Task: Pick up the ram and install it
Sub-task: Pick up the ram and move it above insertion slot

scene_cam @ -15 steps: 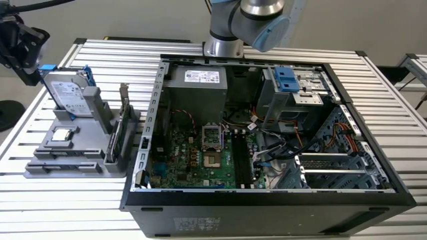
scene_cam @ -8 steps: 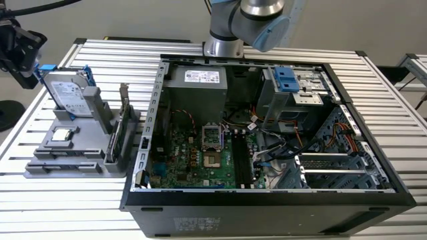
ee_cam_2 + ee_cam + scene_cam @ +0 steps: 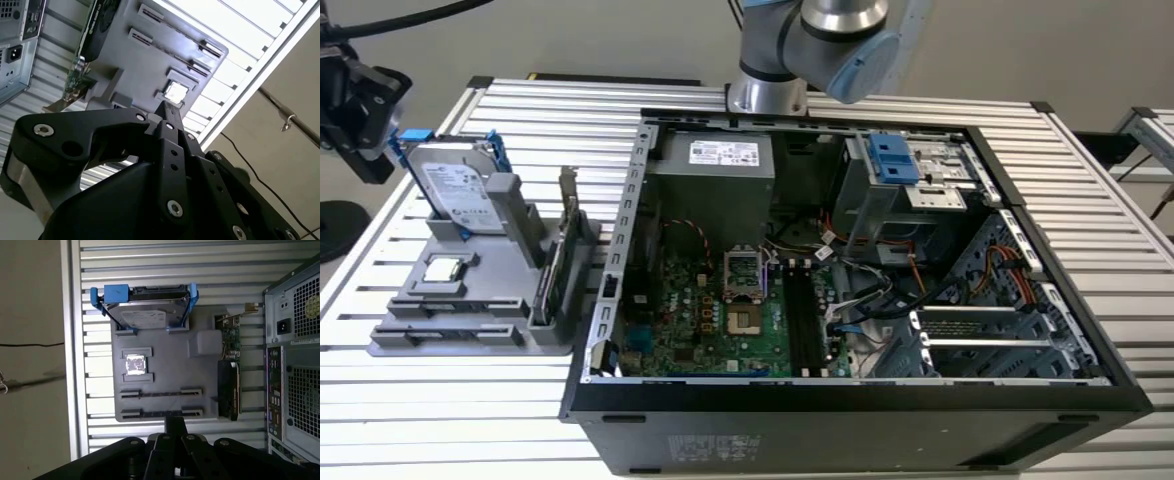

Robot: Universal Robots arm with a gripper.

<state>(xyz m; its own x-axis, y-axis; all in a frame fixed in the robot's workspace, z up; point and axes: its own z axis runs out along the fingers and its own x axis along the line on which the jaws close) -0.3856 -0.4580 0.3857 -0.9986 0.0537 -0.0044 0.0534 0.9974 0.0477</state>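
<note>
Black hand (image 3: 176, 422), fingers pressed together, hangs near grey plastic holder (image 3: 165, 365) on slatted aluminium bench (image 3: 150, 270). Thin dark ram (image 3: 161, 413) sits in holder's edge slot.

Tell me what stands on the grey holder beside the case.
A hard drive, a square silver chip, an upright card. The pincer covers part of the holder.

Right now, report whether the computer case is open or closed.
Open. In the exterior view the case lies on its side with no panel covering it, and its motherboard is exposed.
</note>
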